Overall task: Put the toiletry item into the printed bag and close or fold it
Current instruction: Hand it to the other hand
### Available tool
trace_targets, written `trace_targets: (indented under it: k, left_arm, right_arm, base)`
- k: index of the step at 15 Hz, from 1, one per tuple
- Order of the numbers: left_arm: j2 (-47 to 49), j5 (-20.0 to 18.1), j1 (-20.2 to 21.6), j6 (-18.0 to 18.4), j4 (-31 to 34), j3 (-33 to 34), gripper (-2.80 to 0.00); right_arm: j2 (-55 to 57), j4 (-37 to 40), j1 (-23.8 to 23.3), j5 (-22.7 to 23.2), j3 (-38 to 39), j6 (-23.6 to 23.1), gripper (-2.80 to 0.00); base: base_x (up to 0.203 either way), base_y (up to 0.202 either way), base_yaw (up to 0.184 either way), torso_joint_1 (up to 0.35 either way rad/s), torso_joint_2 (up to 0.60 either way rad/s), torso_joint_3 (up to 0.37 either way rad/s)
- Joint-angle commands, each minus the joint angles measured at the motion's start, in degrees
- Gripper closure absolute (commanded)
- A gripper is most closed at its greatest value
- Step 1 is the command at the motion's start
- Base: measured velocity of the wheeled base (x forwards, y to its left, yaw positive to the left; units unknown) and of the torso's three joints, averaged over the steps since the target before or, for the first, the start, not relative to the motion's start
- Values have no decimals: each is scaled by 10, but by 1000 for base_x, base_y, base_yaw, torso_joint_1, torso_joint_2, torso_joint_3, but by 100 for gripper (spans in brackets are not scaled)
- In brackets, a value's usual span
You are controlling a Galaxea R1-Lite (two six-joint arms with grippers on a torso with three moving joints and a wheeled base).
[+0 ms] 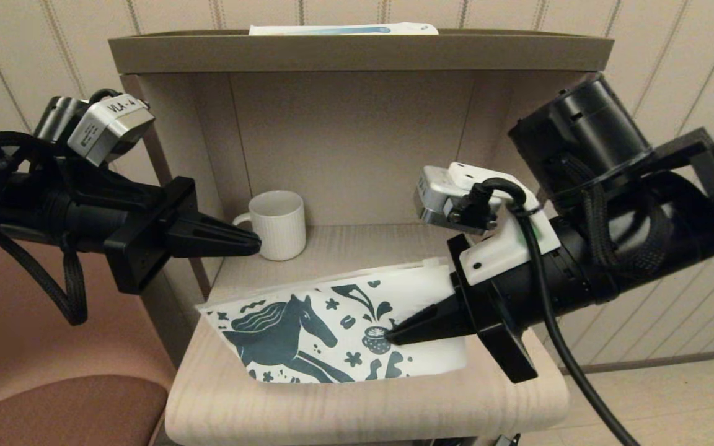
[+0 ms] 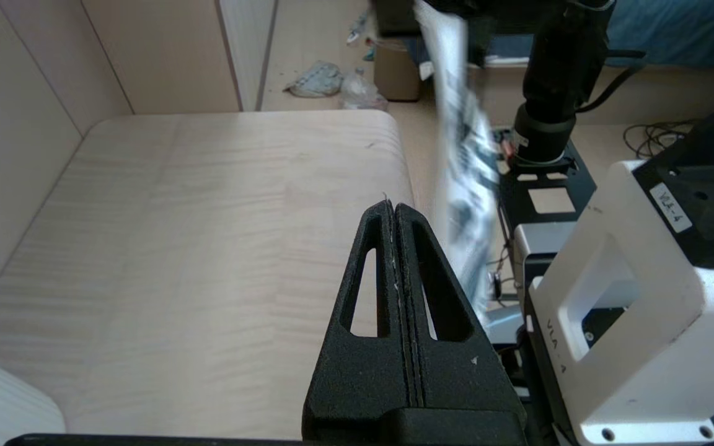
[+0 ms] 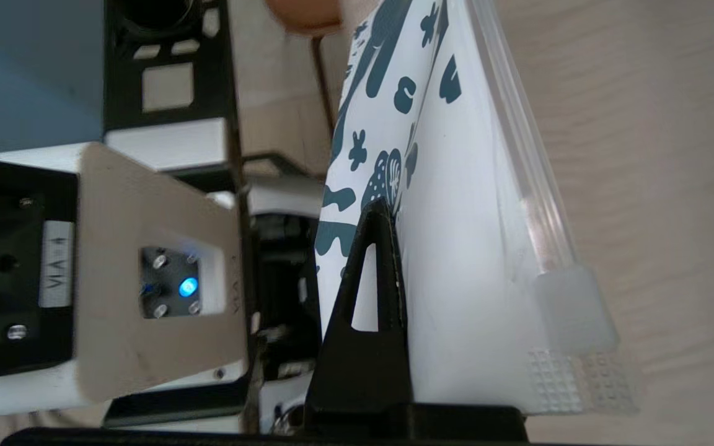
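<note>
The printed bag [image 1: 332,328], white with a dark teal horse and doodles, hangs tilted over the front of the wooden shelf [image 1: 363,406]. My right gripper [image 1: 391,337] is shut on its right part. In the right wrist view one black finger [image 3: 369,297] lies against the printed bag [image 3: 456,248]; the other is hidden behind it, and the clear zip strip [image 3: 518,136] runs along the far edge. My left gripper [image 1: 256,243] hovers shut and empty next to the mug, clear of the bag [image 2: 462,155]. The small white tube is out of view.
A white ribbed mug [image 1: 277,224] stands at the back left of the shelf, inside the cabinet's niche. A long white-and-blue box [image 1: 344,28] lies on the cabinet top. A brown seat [image 1: 53,384] is to the left. In the left wrist view, bare shelf board [image 2: 208,217] lies under the left gripper [image 2: 392,207].
</note>
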Motion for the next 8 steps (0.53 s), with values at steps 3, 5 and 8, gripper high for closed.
trace_targets:
  k: [3,5,8]
  left_arm:
    - [3,-5,-1,-1,1,-14,0]
    - [1,-5,-1,-1,0,-16,0]
    - [2,-5,-1,-1,0,-14,0]
  right_arm:
    - [43,54,43,-11,-65,-1,0]
    - [59,65,62,-25,-78,-2,0]
    - [61,65,78,-47,-80,-2,0]
  base:
    - [0,0,0,0,0,0]
    - [0,0,0,0,0,0]
    - [0,0,0,0,0,0]
